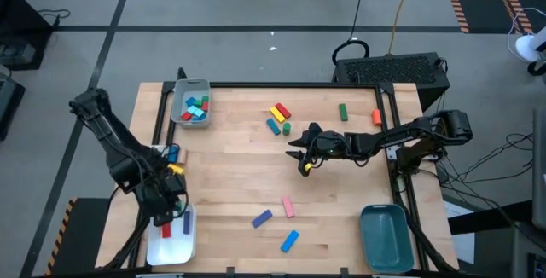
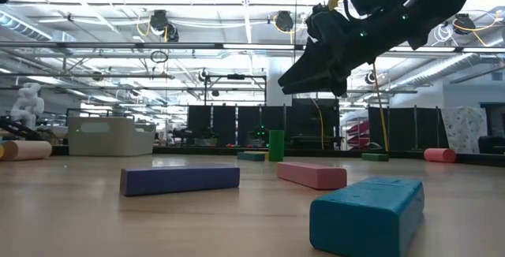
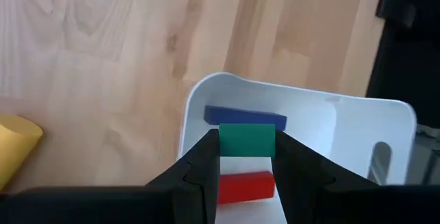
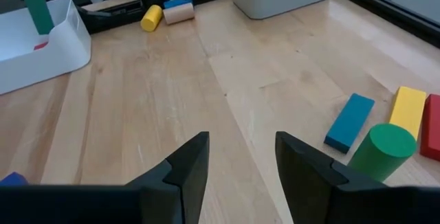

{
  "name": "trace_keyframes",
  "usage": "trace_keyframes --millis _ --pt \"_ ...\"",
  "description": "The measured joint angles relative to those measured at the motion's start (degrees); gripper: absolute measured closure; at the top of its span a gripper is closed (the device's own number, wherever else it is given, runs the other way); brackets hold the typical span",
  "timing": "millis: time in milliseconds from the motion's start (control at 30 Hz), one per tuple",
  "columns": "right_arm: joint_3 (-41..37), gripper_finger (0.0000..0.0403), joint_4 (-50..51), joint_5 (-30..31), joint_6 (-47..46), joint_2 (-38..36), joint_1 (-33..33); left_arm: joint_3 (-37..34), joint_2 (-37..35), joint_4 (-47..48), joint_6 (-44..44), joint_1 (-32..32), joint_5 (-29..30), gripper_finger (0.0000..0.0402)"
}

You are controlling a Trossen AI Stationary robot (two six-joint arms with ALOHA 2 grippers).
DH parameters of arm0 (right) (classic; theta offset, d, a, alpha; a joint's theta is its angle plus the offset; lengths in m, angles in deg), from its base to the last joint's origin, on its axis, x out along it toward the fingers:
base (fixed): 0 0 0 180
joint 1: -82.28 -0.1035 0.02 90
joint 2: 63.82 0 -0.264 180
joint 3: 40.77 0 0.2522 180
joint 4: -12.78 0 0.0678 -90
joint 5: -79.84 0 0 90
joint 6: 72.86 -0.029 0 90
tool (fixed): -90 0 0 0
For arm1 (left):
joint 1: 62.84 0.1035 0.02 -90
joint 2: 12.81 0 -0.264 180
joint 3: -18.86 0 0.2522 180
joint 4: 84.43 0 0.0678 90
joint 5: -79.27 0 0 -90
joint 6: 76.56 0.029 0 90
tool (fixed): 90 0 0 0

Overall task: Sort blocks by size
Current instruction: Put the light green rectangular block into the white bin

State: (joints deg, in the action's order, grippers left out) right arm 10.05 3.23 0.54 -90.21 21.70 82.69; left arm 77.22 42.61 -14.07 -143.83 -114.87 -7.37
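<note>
Wooden table (image 1: 341,193) with blocks scattered across it; white tray (image 1: 173,242) at the left front corner. Left tool (image 3: 246,157) is clenched on a green bar (image 3: 247,140), held directly above the white tray, where a blue bar (image 3: 244,116) and a red bar (image 3: 245,186) already lie. Right tool (image 4: 240,159) hangs released over mid-table; nearest it, a green cylinder (image 4: 382,150) is noted.

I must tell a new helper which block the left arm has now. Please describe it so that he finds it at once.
Look at the white tray at the table's near left corner. The left gripper hangs right above it, shut on a green block. A blue bar and a red bar lie in the tray below; the green one alone is in the air.
</note>
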Motion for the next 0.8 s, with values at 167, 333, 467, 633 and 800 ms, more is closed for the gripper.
trace_keyframes --millis 167,333,467,633,800 --pt "0.0 0.0252 0.0 0.0 0.0 0.0 0.0 0.0 3.4 -0.5 -1.1 -1.4 0.5 0.0290" --pt "0.0 0.0252 0.0 0.0 0.1 0.0 0.0 0.0 8.1 -0.9 -5.3 -3.4 0.2 0.0290" --pt "0.0 0.0252 0.0 0.0 0.2 0.0 0.0 0.0 11.7 -1.4 -6.0 -4.9 0.1 0.0290" --pt "0.0 0.0252 0.0 -0.2 0.2 0.0 0.0 0.0 14.7 -1.3 -5.9 -5.2 0.1 0.0277" --pt "0.0 0.0252 0.0 -0.3 0.9 0.0 0.2 0.0 16.2 0.0 -5.9 -4.4 0.2 0.0243"
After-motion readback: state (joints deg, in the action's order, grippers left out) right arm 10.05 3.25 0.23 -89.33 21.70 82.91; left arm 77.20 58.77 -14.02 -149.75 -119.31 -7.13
